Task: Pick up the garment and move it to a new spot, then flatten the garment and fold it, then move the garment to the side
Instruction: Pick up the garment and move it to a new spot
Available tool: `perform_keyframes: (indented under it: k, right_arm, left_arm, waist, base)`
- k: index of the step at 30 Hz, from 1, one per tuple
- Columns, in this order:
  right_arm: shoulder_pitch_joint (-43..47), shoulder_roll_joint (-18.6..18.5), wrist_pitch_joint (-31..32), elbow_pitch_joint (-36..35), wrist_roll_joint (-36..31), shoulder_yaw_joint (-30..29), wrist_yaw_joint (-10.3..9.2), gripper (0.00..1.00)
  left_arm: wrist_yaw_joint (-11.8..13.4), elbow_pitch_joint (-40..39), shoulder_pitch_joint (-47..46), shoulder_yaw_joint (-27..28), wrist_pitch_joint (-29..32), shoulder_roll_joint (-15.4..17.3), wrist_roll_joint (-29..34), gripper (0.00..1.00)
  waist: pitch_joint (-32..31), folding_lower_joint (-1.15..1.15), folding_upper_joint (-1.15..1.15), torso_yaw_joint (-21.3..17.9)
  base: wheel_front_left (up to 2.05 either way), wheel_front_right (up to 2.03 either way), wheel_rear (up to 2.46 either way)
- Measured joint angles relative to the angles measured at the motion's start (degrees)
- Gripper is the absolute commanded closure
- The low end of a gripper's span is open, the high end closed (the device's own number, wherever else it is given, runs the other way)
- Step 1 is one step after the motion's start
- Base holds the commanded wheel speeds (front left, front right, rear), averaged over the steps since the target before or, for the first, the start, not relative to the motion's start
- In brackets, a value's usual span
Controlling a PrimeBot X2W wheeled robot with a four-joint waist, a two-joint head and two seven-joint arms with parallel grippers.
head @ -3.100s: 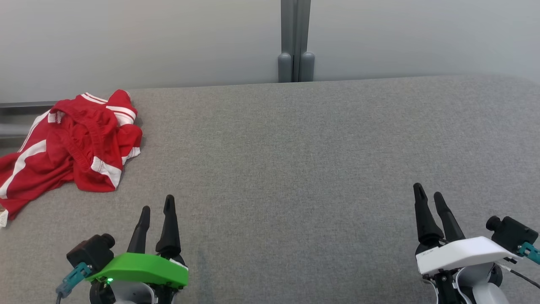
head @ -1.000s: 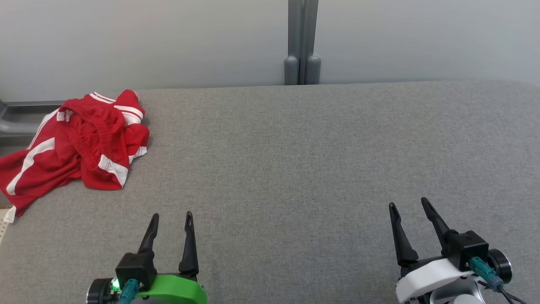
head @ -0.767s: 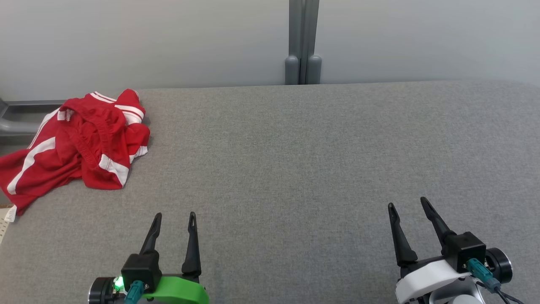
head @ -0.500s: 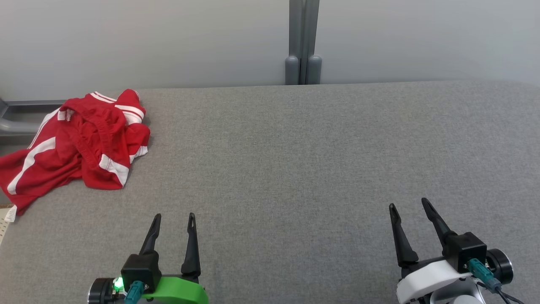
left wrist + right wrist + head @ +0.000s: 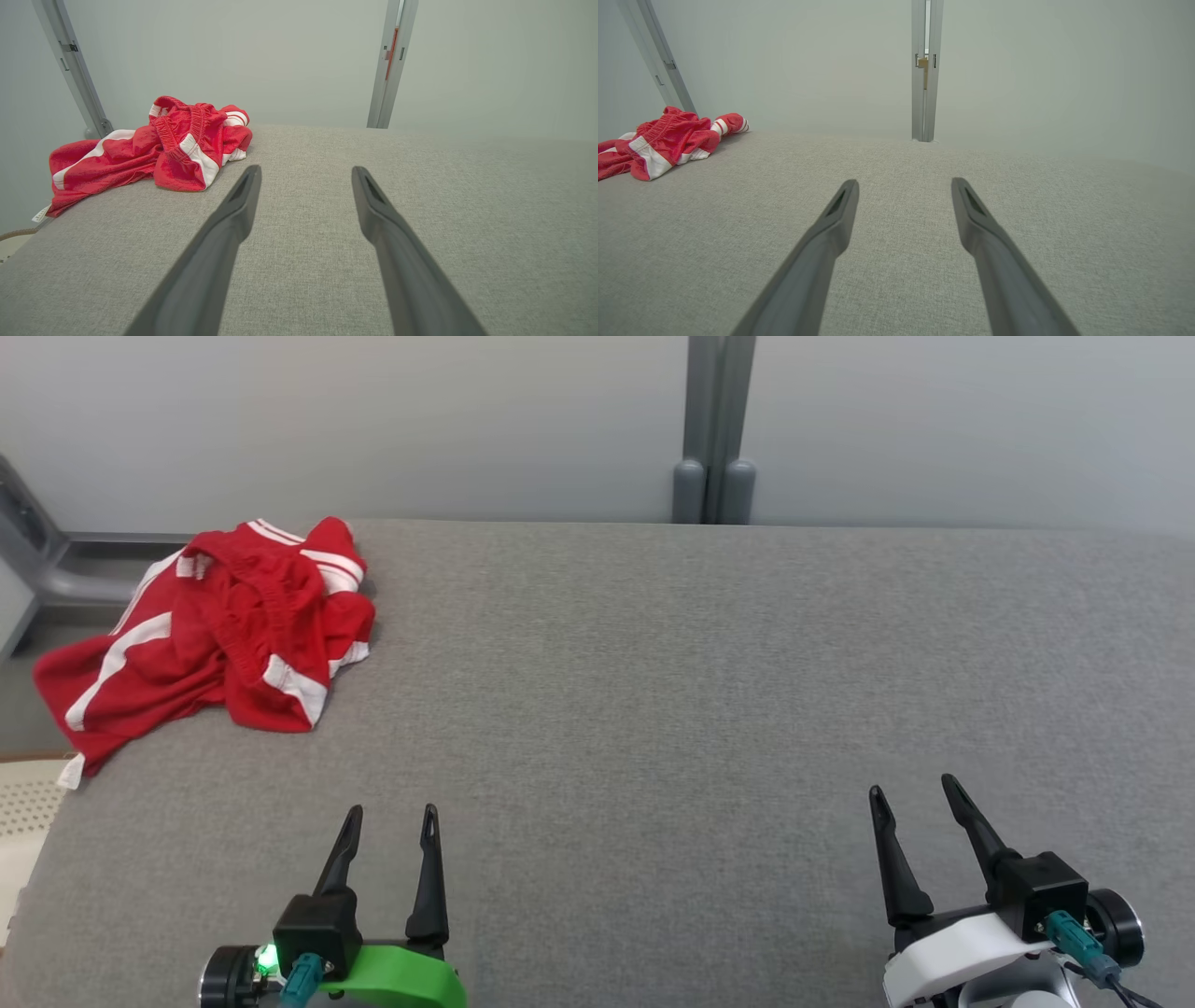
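A crumpled heap of red-and-white clothes [image 5: 224,635] lies at the far left corner of the grey padded table [image 5: 653,663], one end hanging over the left edge with a small white label. It has an elastic band, white stripes and striped trim. I cannot tell the garment apart within it. The heap [image 5: 177,149] lies ahead and left of my left gripper [image 5: 306,169], and far to the left of my right gripper [image 5: 904,181]. My left gripper [image 5: 392,810] and right gripper [image 5: 912,785] hover open and empty near the front edge.
A grey wall with a vertical grey post [image 5: 714,429] runs behind the table. A slanted grey frame bar [image 5: 37,569] stands beyond the left edge, and a cream perforated object [image 5: 23,803] sits below that edge.
The head camera has turned left, so the whole picture has shifted right. The heap has not moved on the table, and both grippers stay open in much the same place.
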Motion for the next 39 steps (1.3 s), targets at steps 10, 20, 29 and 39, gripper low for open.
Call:
perform_keyframes:
  k: [10,20,29,39]
  right_arm:
    - [-0.48,0.01,0.0,-0.64,0.54,1.57,0.0,0.0]
    - [-1.38,0.02,0.0,-0.54,0.68,3.19,0.01,0.0]
    - [-2.4,0.04,0.0,-0.22,0.34,3.8,0.01,0.0]
    - [-2.4,0.05,0.0,-1.09,-0.33,2.52,0.01,0.0]
  left_arm:
    - [0.07,-0.24,-0.64,2.54,0.0,0.01,0.74,0.0]
    - [-0.01,-1.21,-0.49,5.05,-0.01,0.04,0.86,0.0]
    - [0.02,-2.0,-0.42,5.5,-0.01,0.04,0.68,0.0]
    - [-3.05,-2.24,-6.1,10.42,-0.01,4.21,2.14,0.0]
  waist:
    - [0.14,0.0,0.0,9.8]
    - [0.31,0.0,0.0,20.01]
    - [1.43,0.0,0.0,23.52]
    - [1.95,0.0,0.0,21.39]
  base:
    - [0.0,0.0,0.0]
    - [0.0,0.0,0.0]
    - [0.0,0.0,0.0]
    - [0.0,0.0,0.0]
